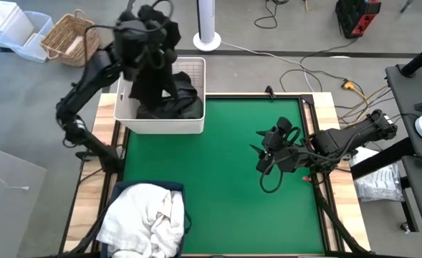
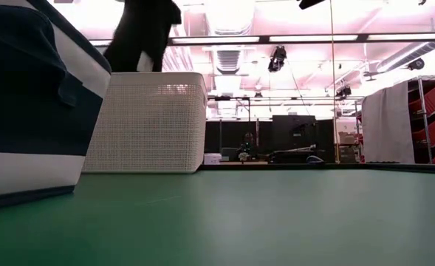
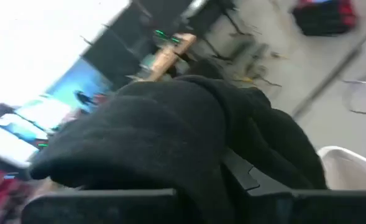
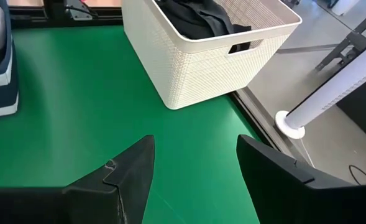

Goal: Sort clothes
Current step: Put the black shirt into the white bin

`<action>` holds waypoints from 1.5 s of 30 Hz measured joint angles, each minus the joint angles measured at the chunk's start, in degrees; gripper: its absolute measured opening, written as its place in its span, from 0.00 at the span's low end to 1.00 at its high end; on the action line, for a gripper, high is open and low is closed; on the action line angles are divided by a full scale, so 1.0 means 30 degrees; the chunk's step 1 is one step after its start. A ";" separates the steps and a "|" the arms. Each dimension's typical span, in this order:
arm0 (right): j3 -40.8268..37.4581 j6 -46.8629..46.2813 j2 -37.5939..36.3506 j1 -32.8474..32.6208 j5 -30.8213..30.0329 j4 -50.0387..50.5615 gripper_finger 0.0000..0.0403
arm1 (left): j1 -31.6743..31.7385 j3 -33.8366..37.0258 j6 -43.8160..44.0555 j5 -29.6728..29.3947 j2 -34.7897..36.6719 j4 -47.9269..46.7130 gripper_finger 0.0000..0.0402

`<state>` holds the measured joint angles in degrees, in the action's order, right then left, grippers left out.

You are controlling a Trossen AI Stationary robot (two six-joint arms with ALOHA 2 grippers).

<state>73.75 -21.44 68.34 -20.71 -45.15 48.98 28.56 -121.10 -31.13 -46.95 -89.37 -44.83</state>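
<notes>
Left claw [image 1: 147,29] clamped on black garment [image 1: 152,68], white basket [image 1: 160,123] directly below w/ more black clothes; right claw [image 1: 271,154] fingers apart over green mat [image 1: 218,179].

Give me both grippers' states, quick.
Left gripper: shut on a black garment, lifted above the white basket.
Right gripper: open, empty, over the green mat.
</notes>
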 joint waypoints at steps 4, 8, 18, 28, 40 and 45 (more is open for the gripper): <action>-0.0228 -0.0022 0.0007 0.0000 0.0002 -0.0015 0.54 | 0.1035 0.0000 0.1488 0.1999 -0.1241 -0.1502 0.05; -0.0572 -0.0172 0.0007 0.0000 0.0000 -0.0010 0.55 | 0.1253 0.0029 0.1745 0.2053 -0.2243 -0.2308 0.03; -0.1343 -0.0621 0.0007 0.0000 0.0015 -0.0007 0.55 | 0.1304 0.0015 0.2621 0.2088 -0.3240 -0.4188 0.03; -0.1353 -0.0802 0.0007 0.0000 0.0029 -0.0099 0.55 | 0.1647 0.0015 0.5993 0.4461 -0.3854 -0.9438 0.04; -0.1353 -0.0864 0.0000 0.0000 0.0058 -0.0157 0.55 | 0.1647 0.0270 0.8619 0.6898 -0.4383 -1.1176 0.45; -0.1353 -0.0856 0.0000 0.0000 0.0070 -0.0157 0.55 | 0.1625 0.0283 0.9445 0.7880 -0.4354 -1.2530 0.66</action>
<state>69.69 -24.01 68.34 -20.71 -44.94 48.51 33.43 -120.25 -2.80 -23.31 -102.43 -82.42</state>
